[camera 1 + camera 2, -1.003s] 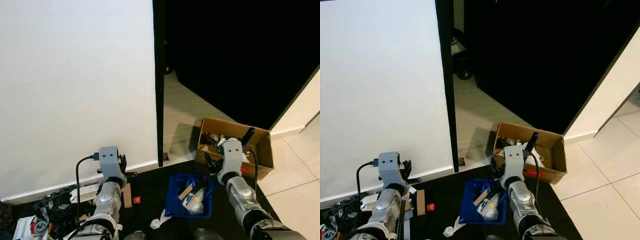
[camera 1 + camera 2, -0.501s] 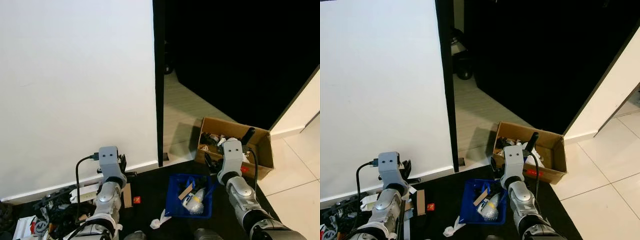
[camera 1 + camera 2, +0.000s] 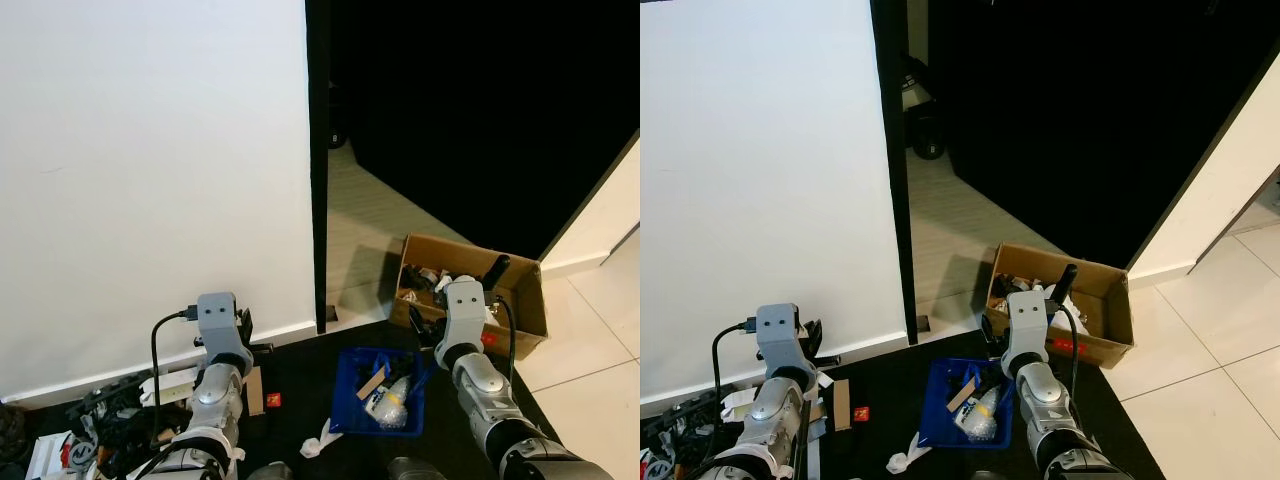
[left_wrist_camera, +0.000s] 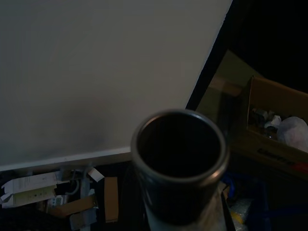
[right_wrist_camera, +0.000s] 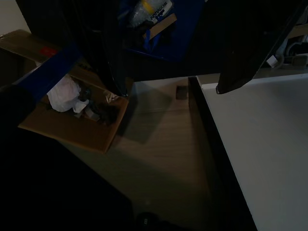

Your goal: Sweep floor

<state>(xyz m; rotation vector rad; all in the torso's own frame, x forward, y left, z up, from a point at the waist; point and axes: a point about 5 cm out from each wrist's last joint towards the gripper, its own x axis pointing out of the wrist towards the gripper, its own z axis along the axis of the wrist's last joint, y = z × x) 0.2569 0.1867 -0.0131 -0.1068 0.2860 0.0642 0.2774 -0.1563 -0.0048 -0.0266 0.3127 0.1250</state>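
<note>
Head cam: blue bin (image 3: 350,400) holds a bottle (image 3: 388,402); cardboard box (image 3: 1110,310) holds junk, on the floor (image 3: 970,235). Left wrist: my left end effector (image 4: 179,211) grips a dark tube (image 4: 179,159). Right wrist: right end effector (image 5: 168,82) fingers spread wide

Item count: one cardboard box (image 3: 520,300) at right of frame, one blue bin (image 3: 350,400) at lower centre, one white wall panel (image 3: 150,170) at left, one red-marked tag (image 3: 273,399) on the dark floor, and two silver arms.
</note>
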